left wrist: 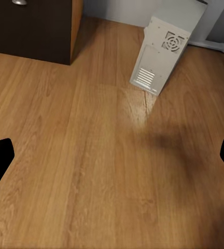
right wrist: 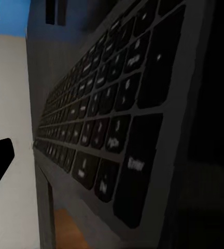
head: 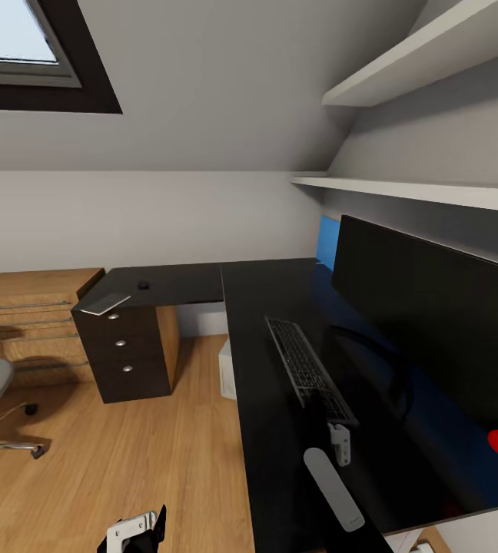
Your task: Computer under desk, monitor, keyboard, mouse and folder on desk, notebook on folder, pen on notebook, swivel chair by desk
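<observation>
While the right jaws (head: 341, 444) stand open at the keyboard (head: 308, 367), left jaws (left wrist: 112, 155) spread.

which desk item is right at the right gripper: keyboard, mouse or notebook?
The keyboard: the right gripper sits at its near end, in front of the monitor. The mouse and notebook lie on the desk's far wing above the drawers.

A sloped white ceiling (head: 226, 84) carries a dark-framed skylight (head: 26, 57) at 11 o'clock, bright with daylight. Two white shelves (head: 426, 57) run along the wall at 2 o'clock. The plain white wall (head: 126, 219) meets a light-wood cabinet (head: 26, 307) at 9 o'clock. Warm wood-plank floor (head: 141, 461) spreads from 6 to 8 o'clock, showing a soft glare patch in the left wrist view.
</observation>
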`<state>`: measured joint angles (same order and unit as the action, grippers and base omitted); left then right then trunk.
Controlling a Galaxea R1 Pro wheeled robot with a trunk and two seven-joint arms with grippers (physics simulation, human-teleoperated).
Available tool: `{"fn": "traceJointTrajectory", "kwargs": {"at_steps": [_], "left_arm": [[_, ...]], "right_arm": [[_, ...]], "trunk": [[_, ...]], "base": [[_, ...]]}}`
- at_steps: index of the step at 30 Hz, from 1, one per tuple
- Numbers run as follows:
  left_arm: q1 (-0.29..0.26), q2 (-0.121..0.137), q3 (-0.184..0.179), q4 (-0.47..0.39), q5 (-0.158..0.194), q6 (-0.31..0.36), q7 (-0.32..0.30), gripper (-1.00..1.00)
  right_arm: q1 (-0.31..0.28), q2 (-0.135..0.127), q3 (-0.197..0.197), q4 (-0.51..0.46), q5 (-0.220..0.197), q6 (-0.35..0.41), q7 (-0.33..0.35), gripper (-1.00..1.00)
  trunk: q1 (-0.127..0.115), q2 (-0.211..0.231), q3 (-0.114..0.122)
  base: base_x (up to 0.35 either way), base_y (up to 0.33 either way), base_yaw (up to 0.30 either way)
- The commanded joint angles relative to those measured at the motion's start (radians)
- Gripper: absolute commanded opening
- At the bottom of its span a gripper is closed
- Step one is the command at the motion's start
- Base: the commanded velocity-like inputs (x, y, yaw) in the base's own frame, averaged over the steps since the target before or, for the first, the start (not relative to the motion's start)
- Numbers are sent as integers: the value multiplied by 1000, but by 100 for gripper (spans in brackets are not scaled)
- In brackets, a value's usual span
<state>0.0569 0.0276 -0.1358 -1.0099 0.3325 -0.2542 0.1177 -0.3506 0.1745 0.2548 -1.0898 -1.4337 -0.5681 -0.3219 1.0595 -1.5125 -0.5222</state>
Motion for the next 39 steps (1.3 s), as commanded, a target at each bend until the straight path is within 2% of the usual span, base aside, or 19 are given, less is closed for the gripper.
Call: {"fn": "traceJointTrajectory", "kwargs": {"at_steps": [1, 14, 34, 37, 39], "left_arm": [[0, 2, -5, -1, 7, -3, 8, 100], [0, 2, -5, 11, 7, -5, 8, 100], [0, 2, -5, 13, 6, -5, 8, 100], [0, 2, -5, 13, 6, -5, 8, 100], [0, 2, -5, 13, 5, -5, 8, 100]], "right_arm": [[-1, 0, 1, -1, -4, -6, -3, 100], [-1, 0, 2, -1, -4, -7, -3, 100], [-1, 0, 3, -2, 0, -9, 2, 100], [-1, 0, 7, -7, 9, -9, 5, 100], [0, 0, 11, -27, 29, -9, 7, 100]], "trunk": [[0, -1, -1], [0, -1, -1], [0, -1, -1], [0, -1, -1], [0, -1, -1]], "base": [[0, 0, 0], [-36, 0, 0], [-252, 0, 0], [-206, 0, 0], [-93, 0, 0]]}}
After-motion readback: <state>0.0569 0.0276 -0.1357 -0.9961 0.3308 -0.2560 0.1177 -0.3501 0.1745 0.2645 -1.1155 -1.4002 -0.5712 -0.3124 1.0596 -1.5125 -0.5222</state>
